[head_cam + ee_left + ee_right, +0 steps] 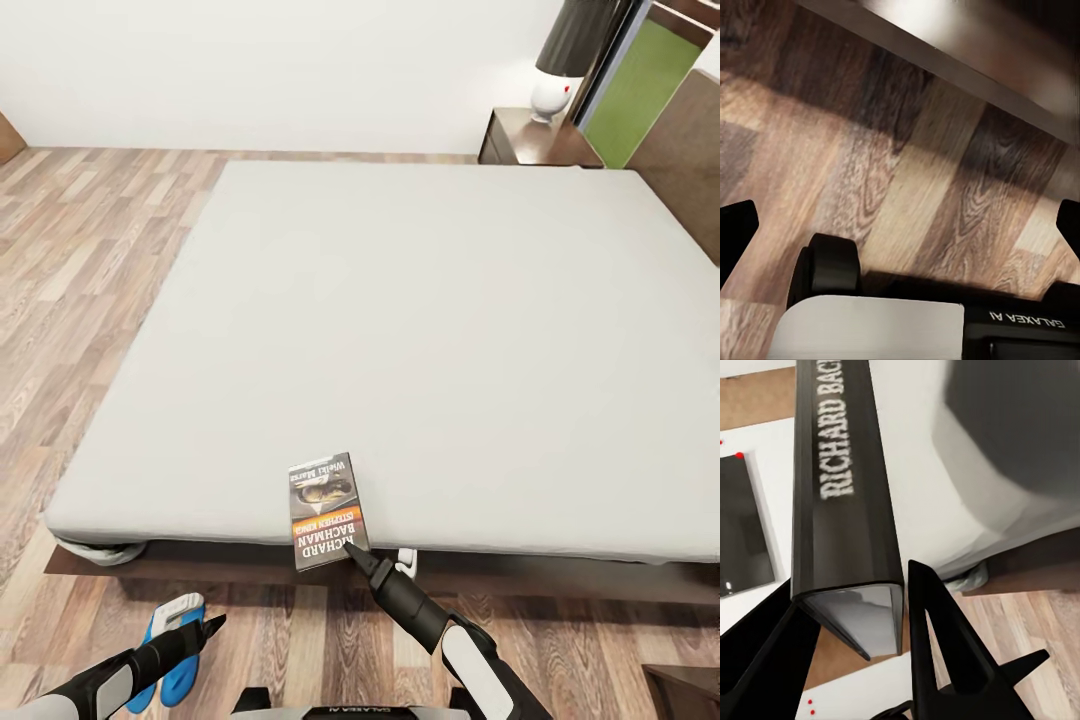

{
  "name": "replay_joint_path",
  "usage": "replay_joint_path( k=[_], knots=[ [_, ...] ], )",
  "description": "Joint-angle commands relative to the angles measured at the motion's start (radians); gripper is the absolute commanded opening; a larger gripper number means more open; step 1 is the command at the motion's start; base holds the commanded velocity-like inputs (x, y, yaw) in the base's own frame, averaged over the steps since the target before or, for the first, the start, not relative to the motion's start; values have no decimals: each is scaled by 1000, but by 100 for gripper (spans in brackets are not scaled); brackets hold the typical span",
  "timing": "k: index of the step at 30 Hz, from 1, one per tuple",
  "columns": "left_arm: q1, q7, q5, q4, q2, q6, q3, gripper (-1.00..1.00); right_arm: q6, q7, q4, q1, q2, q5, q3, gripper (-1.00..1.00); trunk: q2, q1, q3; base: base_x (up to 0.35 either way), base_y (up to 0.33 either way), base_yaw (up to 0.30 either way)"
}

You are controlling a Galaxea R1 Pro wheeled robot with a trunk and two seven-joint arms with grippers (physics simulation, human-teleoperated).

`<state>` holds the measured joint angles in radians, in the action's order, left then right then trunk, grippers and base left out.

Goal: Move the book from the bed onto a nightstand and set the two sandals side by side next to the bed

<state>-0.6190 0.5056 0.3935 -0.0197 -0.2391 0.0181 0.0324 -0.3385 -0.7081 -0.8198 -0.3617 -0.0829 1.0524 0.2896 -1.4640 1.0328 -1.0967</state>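
- My right pincer [352, 549] is closed on the book [326, 510], one finger [945, 652] on each side of its lower end.
- The book is held above the near edge of the bed [420, 330], its end overhanging the dark frame.
- My left pincer [212, 627] hangs spread wide over the floor [90, 260], holding nothing.
- A blue sandal [172, 652] lies on the planks under my left arm, close to the bed's foot.
- The mattress is plain pale grey.
- A nightstand [535, 140] stands at the far corner, carrying a white lamp [556, 92] with a dark shade.
- White wall [250, 70] behind; wood planks around.
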Motion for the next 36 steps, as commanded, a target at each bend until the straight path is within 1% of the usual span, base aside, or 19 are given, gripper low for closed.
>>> replay_joint_path(
  k=[1, 9, 12, 14, 15, 16, 19, 21, 24, 36],
  knots=[
    [-1, 4, -1, 1, 0, 2, 3, 100, -9, 0, 0, 0, 0, 10, 0, -100, 7, -4, 3, 0, 0, 0],
    [0, 4, -1, 1, 0, 2, 3, 100, -32, 3, -2, 0, 1, 9, -2, -100, 63, -35, 28, 0, 0, 0],
    [0, 4, -1, 1, 0, 2, 3, 100, -113, 1, -2, 0, 3, 9, -4, -100, 84, -46, 37, 0, 0, 0],
    [0, 4, -1, 1, 0, 2, 3, 100, -217, 1, -2, 0, 4, 9, -4, -100, 98, -54, 44, 0, 0, 0],
    [0, 4, -1, 1, 0, 2, 3, 100, -301, 0, -2, 0, 3, 8, -4, -100, 105, -58, 47, 0, 0, 0],
    [0, 4, -1, 1, 0, 2, 3, 100, -342, 0, -2, 0, 3, 8, -4, -100, 112, -61, 50, 0, 0, 0],
    [0, 4, -1, 1, 0, 2, 3, 100, -386, -1, -2, 0, 3, 8, -4, -100, 133, -73, 59, 0, 0, 0],
    [0, 4, -1, 1, 0, 2, 3, 100, -404, -2, -4, 0, 3, 8, -4, -100, 147, -81, 65, 0, 0, 0],
    [0, 4, -1, 1, 0, 2, 3, 100, -409, -1, -6, 0, 2, 7, -4, -100, 168, -92, 75, 0, 0, 0],
    [0, 4, -1, 1, 0, 2, 3, 100, -390, -2, -9, 0, 3, 3, -4, -100, 252, -138, 112, 0, 0, 0]
  ],
)
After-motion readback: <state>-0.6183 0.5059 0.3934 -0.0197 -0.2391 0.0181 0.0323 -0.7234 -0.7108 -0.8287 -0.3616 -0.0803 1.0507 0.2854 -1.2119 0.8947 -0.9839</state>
